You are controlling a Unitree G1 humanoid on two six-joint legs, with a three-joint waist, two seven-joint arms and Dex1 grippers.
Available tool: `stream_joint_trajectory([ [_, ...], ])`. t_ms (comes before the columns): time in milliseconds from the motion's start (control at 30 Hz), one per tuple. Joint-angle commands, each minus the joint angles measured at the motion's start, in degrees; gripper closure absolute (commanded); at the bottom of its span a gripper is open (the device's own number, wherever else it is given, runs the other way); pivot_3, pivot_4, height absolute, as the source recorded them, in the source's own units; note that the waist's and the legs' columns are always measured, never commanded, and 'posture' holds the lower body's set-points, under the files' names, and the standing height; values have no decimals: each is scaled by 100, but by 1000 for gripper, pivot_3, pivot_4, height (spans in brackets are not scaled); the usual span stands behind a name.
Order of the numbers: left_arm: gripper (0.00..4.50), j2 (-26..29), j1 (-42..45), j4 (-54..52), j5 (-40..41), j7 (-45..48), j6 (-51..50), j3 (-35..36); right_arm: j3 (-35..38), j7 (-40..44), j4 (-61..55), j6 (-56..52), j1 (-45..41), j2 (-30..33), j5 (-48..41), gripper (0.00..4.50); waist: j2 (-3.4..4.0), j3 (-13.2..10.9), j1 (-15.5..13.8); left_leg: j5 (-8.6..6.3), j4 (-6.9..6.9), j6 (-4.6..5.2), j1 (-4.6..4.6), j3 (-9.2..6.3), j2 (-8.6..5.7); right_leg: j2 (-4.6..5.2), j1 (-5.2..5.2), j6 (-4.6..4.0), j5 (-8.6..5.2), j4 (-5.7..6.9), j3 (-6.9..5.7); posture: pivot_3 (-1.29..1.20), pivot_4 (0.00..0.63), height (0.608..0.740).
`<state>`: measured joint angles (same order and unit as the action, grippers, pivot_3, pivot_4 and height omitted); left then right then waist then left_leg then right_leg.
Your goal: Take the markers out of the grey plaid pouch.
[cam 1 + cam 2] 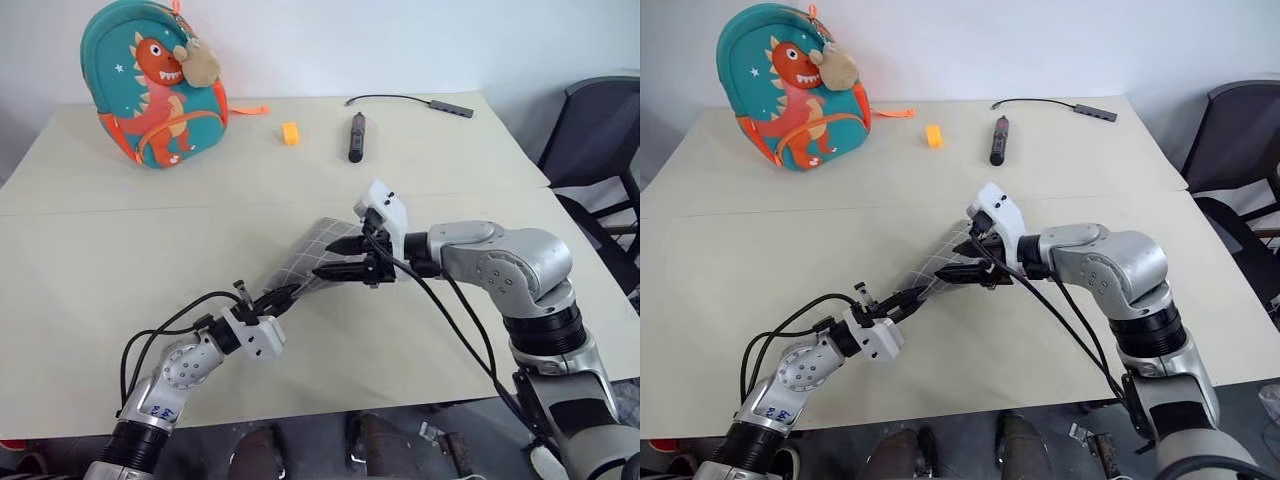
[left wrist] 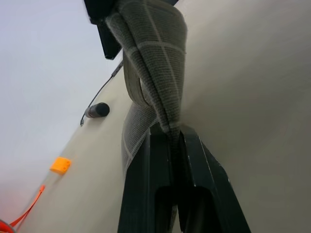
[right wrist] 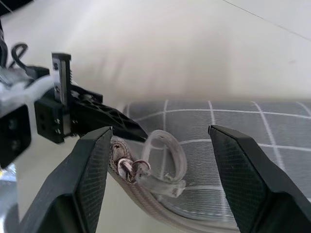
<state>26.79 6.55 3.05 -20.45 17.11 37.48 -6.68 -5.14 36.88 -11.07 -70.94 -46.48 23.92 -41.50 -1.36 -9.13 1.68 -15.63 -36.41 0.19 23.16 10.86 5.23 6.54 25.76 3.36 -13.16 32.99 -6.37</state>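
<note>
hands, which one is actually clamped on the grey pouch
The left hand: its fingers are shut on a corner of the grey plaid pouch, lifting it. The right hand has its fingers spread on either side of the pouch's clear loop pull, not gripping.

Bare table [image 1: 120, 260] left of lifted pouch [image 1: 325, 245]; backpack [image 1: 155, 85], black stick [image 1: 355, 137] farther back.

One grey plaid pouch [image 1: 330, 250], one backpack [image 1: 152, 85], one orange block [image 1: 290, 133], one black stick [image 1: 355, 137], and one cable [image 1: 410, 101] are showing.
</note>
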Motion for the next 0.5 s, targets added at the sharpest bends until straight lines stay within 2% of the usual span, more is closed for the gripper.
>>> stream_joint_trajectory([
  [33, 4500, 9, -44, -150, 66, -117, 19, 51, 633, -236, 101, -325, -339, -87, -289, 1243, 1, -1, -6, 0, 0, 0, 1, 1, 0, 0, 3, 7, 4, 4, 0, 0, 150, 740],
  [133, 4500, 24, -37, -166, -34, -192, 58, 47, 756, -396, 118, -566, -270, -253, -386, 1243, -4, 2, -9, 0, 1, -1, 0, 1, 3, 0, 3, 6, 4, 2, -1, 0, 150, 740],
  [233, 4500, 17, -17, -154, -101, -296, 38, 71, -26, -84, -283, -294, 77, 241, -37, 1243, -3, 2, -15, -1, 4, -2, 2, 1, 2, 1, 3, 6, 4, -4, 0, 0, 150, 740],
  [300, 4500, 36, -7, -156, -121, -339, 33, 88, 87, -101, -275, -444, 125, 155, -233, 1243, -4, 2, -10, -4, 7, -1, 3, 2, -3, 5, 4, 7, 4, -7, -1, 0, 150, 740],
  [400, 4500, 58, -8, -157, -134, -378, 28, 83, -224, -30, -346, -205, 201, 373, 19, 1243, -2, 2, 9, -4, 4, 3, 3, 10, -8, 6, 6, 11, 6, -5, 8, 0, 150, 740],
  [500, 4500, 59, -12, -160, -145, -399, 29, 74, -224, -28, -281, -157, 219, 393, 63, 1243, -3, 2, -2, -4, 3, 2, 1, 8, -1, 1, 6, 11, 6, -3, 6, 0, 150, 740],
])
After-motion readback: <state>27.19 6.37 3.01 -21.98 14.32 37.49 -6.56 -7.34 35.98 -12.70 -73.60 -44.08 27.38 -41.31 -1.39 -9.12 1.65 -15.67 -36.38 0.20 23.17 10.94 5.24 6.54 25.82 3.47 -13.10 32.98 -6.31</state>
